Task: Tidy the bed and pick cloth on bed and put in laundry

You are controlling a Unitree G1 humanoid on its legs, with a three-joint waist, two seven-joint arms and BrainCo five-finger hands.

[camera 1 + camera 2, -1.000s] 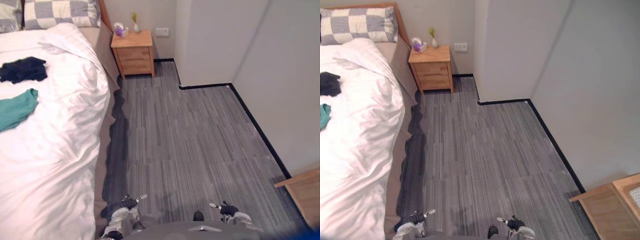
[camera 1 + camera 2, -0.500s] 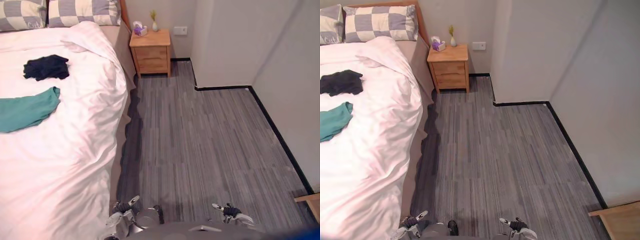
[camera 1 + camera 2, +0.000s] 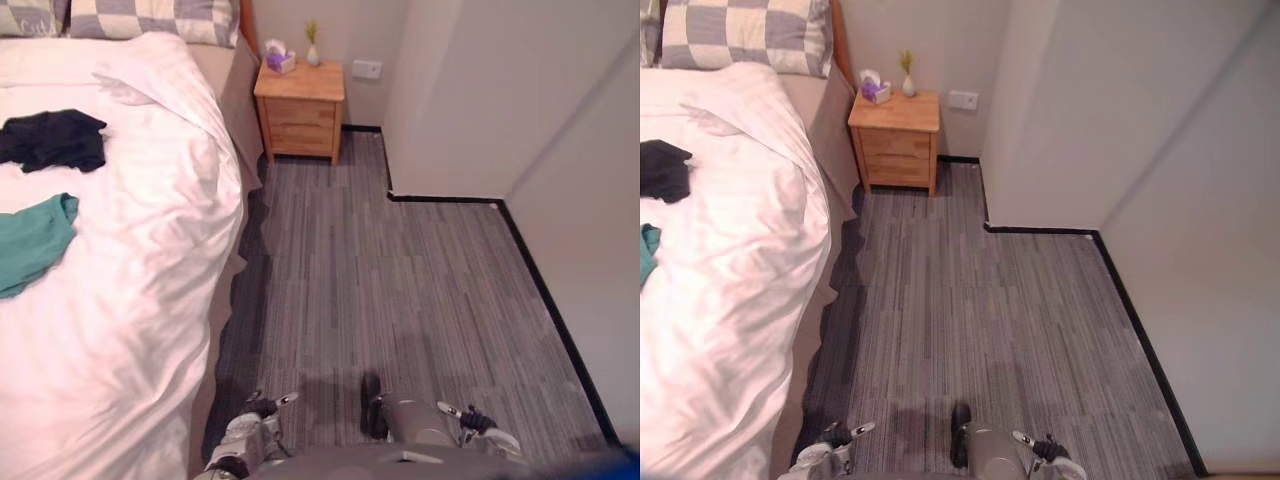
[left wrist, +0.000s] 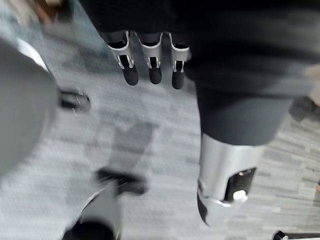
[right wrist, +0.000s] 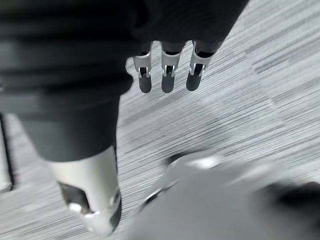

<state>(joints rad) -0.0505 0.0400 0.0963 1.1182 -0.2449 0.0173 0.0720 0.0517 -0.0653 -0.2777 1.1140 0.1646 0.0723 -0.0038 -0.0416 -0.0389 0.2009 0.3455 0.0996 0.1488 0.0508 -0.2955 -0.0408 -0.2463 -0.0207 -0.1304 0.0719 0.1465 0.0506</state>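
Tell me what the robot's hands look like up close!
The robot's left hand and right hand look the same. Each has a row of silver fingers with dark, rounded tips, plus a thicker silver thumb with a dark end set apart from them. A dark ribbed cover wraps the back of each hand and its wrist.

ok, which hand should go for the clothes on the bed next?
Left, probably. The bed with the teal cloth and black cloth lies on the robot's left; the left hand hangs open near its edge, while the right hand, also open, is over the floor farther off.
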